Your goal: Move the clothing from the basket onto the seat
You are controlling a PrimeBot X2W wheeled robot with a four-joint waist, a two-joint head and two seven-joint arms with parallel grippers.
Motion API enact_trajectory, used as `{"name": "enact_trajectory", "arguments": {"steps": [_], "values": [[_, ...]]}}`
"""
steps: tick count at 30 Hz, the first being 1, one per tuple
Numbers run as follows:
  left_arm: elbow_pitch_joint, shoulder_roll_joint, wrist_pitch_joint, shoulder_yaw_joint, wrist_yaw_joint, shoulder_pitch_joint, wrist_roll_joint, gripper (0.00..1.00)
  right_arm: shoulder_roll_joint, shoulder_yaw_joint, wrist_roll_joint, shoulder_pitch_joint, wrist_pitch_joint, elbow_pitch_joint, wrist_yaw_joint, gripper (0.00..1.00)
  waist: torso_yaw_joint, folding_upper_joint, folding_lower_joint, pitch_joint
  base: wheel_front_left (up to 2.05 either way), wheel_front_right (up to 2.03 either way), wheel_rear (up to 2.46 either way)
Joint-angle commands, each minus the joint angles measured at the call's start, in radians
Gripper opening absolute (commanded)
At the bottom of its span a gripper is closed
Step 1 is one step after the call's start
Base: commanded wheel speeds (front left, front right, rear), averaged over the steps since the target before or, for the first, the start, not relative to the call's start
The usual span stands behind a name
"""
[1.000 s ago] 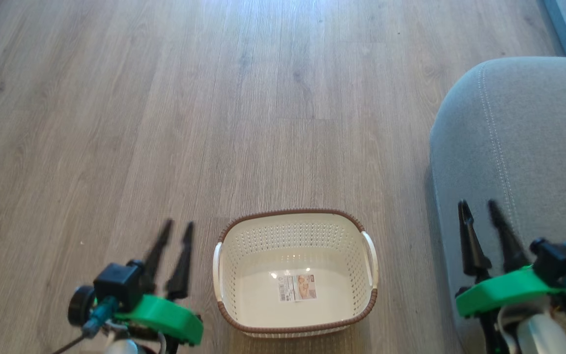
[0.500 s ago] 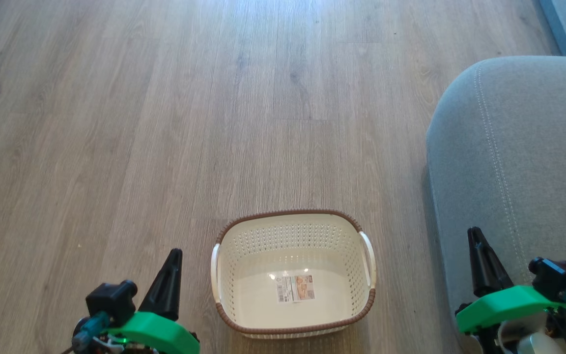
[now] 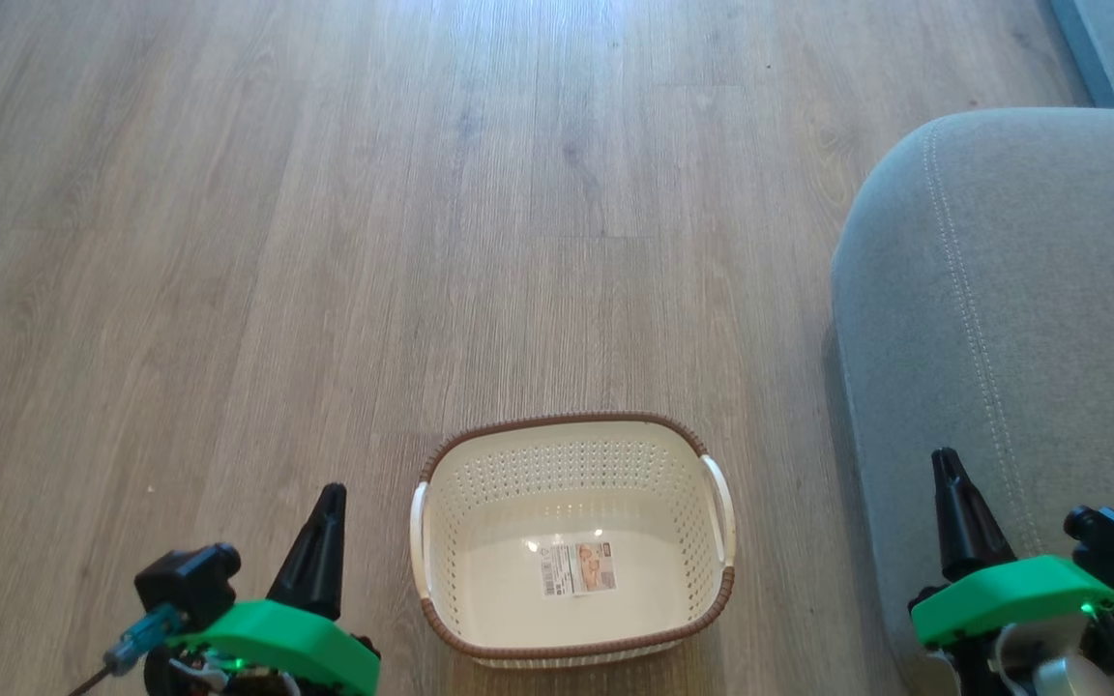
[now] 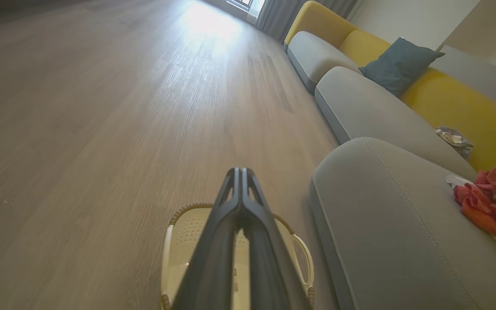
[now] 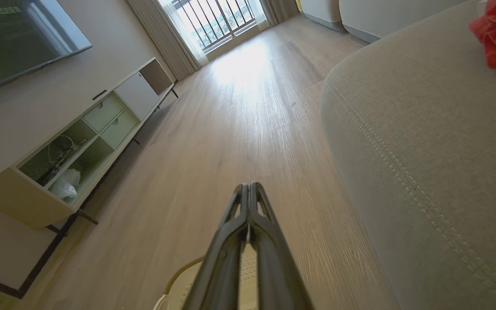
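clothing (image 4: pixel 489 202) on the seat (image 4: pixel 381 215), back from its edge; left claw (image 4: pixel 240 170), right claw (image 5: pixel 248 185) pinched closed, empty

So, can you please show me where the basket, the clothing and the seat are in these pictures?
basket (image 3: pixel 567 466): head view, on its perforated far wall.
clothing (image 4: pixel 485 206): left wrist view, on the red fabric.
seat (image 3: pixel 1050 290): head view, on the bare cushion top.
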Motion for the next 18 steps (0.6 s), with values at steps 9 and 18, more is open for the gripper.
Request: {"name": "enact_trajectory", "arguments": {"steps": [9,18], "values": [[-0.024,0.012,0.027,0.036,-0.017,-0.054,-0.120,0.00,0.003,-0.013,0.107,-0.052,0.031,-0.034,0.000,0.00,-0.007,0.0000,-0.0001,-0.002,0.00,0.00,0.00],[-0.019,0.015,0.051,0.053,-0.024,-0.063,-0.223,0.00,0.006,-0.021,0.199,-0.059,0.058,-0.034,0.000,0.00,-0.014,0.0000,-0.0001,-0.003,0.00,0.00,0.00]]}}
